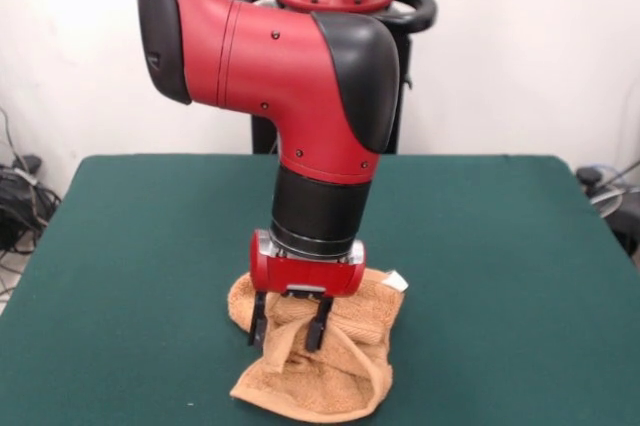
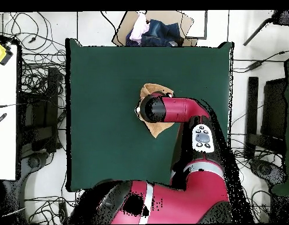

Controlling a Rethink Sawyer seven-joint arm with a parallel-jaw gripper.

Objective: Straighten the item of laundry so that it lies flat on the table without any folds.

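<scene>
My pincer (image 1: 291,324) hangs straight down over the towel (image 1: 318,356), so the cloth lies directly beneath me, not off to a side. In the front view my two black fingers (image 1: 258,322) stand apart, straddling a raised ridge of terry; I judge them almost fully open around that fold, touching or nearly touching it, but I cannot tell whether they pinch it. The towel sits bunched on the green bench (image 1: 500,276), towards the camera's side of its middle, a loose flap curling out at its camera-side edge and a small white tag (image 1: 396,281) at the corner nearer my pedestal. Its long axis seems to run from that tag toward the camera. From overhead my own wrist covers most of the towel (image 2: 159,128), so its outline and folds there stay hidden.
</scene>
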